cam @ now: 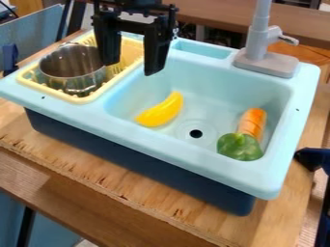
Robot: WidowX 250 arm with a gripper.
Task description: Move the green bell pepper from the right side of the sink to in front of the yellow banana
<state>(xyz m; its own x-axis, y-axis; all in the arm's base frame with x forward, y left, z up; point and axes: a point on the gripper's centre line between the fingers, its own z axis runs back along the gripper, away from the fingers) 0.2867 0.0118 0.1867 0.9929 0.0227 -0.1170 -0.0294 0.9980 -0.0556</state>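
Observation:
The black gripper (133, 67) hangs over the back left of the sink, its two fingers apart with nothing between them. Its left finger is in front of the drying rack, close to the pot, and its right finger is over the basin's back left edge. A yellow banana-shaped toy (161, 111) lies in the left part of the light blue basin (213, 75). An orange carrot (252, 122) rests at the basin's right, with a green pepper (239, 146) touching its lower end. A metal pot (72, 67) stands in the yellow rack (84, 99).
A grey faucet (264, 55) rises from the sink's back right corner. The sink unit (187, 161) stands on a wooden table (151, 205). Dark blue parts (313, 159) stand at the right edge. The drain hole (196, 133) is between the banana-shaped toy and the pepper.

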